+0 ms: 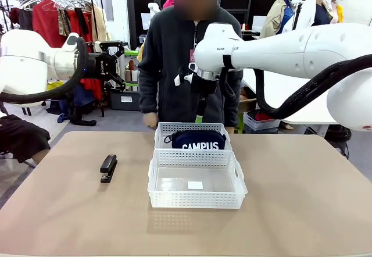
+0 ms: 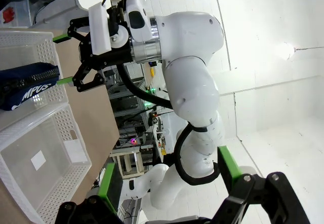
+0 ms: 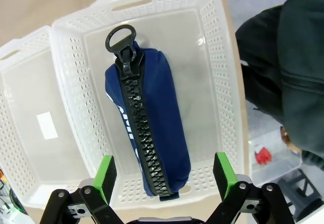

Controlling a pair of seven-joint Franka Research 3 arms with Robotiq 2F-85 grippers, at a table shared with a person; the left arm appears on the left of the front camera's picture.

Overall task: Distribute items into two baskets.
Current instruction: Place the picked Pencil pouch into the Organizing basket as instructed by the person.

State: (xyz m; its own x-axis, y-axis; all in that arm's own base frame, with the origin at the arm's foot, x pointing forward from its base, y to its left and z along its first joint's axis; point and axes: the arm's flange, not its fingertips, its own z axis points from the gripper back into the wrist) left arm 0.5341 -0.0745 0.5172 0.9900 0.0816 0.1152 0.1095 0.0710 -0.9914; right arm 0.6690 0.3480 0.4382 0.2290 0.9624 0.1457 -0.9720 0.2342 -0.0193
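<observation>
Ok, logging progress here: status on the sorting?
Left gripper open, raised; right gripper open above far basket. Pouch in far basket; stapler on table, not yet in near basket. Person's hand beside far basket.

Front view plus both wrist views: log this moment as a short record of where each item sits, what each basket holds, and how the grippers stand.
pouch: navy pouch lies in the far basket, zip facing up
near basket: near basket holds no item; white label on its floor
stapler: stapler on the table, left of the baskets, untouched
right gripper: right gripper open above the pouch, holding nothing
left gripper: left gripper open, raised at the left side, empty
person: hand beside the far basket
</observation>
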